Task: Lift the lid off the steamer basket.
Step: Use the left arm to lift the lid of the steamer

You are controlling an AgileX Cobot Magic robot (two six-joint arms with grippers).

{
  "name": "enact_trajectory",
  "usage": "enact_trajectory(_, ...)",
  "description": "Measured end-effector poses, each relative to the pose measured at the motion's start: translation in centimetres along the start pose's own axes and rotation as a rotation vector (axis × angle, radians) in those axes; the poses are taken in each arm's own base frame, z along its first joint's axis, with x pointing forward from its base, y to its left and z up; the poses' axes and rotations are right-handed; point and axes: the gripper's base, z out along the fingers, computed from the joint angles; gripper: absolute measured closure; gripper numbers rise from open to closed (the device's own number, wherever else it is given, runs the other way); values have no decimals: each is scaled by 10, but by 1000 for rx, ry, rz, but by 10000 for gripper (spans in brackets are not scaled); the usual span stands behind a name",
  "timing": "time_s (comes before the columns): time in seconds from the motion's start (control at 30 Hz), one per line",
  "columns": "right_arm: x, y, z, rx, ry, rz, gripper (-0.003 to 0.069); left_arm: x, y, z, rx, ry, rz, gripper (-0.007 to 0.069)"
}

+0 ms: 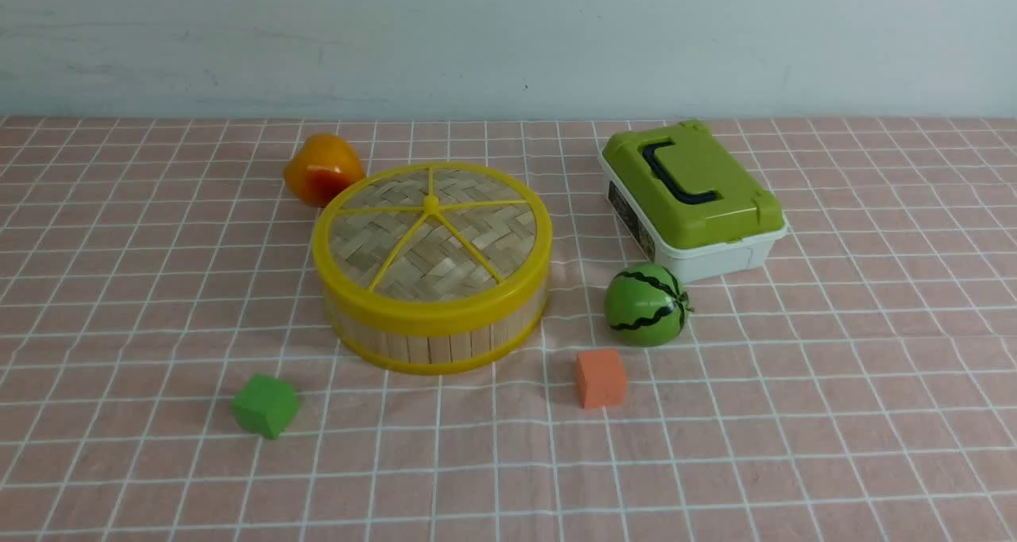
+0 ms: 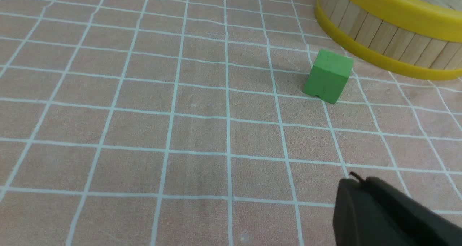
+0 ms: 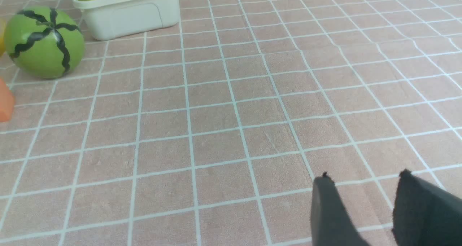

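Note:
The lid [image 1: 433,232], a woven tan disc with yellow rim, spokes and centre knob, sits on the steamer basket [image 1: 437,339] in the middle of the table. The basket's slatted wall also shows in the left wrist view [image 2: 382,33], with the lid's yellow rim [image 2: 404,15] above it. Neither gripper shows in the front view. My left gripper [image 2: 355,181] is shut and empty, low over the cloth, well short of the basket. My right gripper [image 3: 364,177] is open and empty over bare cloth, far from the basket.
A green cube [image 1: 265,405] [image 2: 327,76] lies near the basket's front left. An orange cube [image 1: 601,377], a toy watermelon [image 1: 645,304] [image 3: 45,42] and a white box with green lid [image 1: 690,200] are to its right. An orange-yellow fruit [image 1: 322,168] lies behind it.

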Motion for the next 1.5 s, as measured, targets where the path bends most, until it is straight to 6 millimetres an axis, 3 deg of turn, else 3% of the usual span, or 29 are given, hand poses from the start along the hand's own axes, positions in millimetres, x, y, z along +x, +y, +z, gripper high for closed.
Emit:
enact_trajectory(1.2, 0, 0, 0, 0, 0, -1, 418, 0, 0, 0, 2, -5, -2, 586)
enact_trajectory(1.37, 0, 0, 0, 0, 0, -1, 418, -9, -2, 0, 28, -98, -3, 585)
enact_trajectory(1.5, 0, 0, 0, 0, 0, -1, 418, -29, -8, -5, 89, -325, -3, 585)
